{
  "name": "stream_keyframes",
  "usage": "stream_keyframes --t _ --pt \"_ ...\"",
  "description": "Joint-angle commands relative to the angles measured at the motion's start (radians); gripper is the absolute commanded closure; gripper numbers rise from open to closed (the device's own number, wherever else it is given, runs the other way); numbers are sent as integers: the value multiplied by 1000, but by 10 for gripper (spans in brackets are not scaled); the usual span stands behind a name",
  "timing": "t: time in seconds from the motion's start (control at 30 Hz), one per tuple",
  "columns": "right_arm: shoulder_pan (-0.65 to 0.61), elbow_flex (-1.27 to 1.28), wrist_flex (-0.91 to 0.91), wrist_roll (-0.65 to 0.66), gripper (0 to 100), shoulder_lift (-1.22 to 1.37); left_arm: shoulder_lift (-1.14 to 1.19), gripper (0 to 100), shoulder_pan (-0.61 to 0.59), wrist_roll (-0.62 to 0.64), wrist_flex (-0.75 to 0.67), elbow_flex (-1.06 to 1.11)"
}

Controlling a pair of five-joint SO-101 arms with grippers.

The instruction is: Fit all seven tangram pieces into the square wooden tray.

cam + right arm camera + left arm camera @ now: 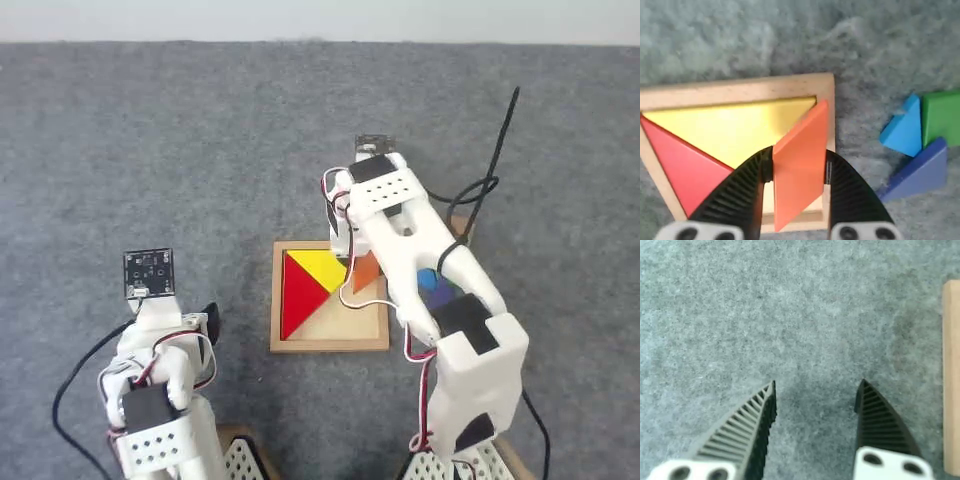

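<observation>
Right wrist view: the right gripper (799, 159) grasps an orange wooden parallelogram (801, 130) over the edge of the square wooden tray (740, 86), beside the yellow triangle (730, 127); the left gripper (817, 386) hangs released above grey carpet (765, 305).

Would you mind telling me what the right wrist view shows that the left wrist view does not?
Right wrist view, not the left: the right gripper shut on the orange piece over the wooden tray, the yellow triangle and red triangle lying in that tray, and the light blue triangle, green piece and dark blue triangle on the carpet beside it. Left wrist view, not the right: the left gripper, open above the carpet. Both share the wooden tray's rim and the grey carpet.
</observation>
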Motion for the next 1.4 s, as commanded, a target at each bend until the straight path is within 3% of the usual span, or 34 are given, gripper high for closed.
stream_keyframes --t 0.0,0.53,0.8,1.37 --pt "-12 -6 -22 -40 951 -7 -15 755 -5 9 5 -8" --pt "-36 64 -50 -75 948 -16 -15 755 -5 9 5 -8" --pt "-12 68 -41 -72 746 -8 -15 755 -5 9 5 -8" --pt "28 157 -102 -25 742 -171 -15 755 -5 9 5 -8"
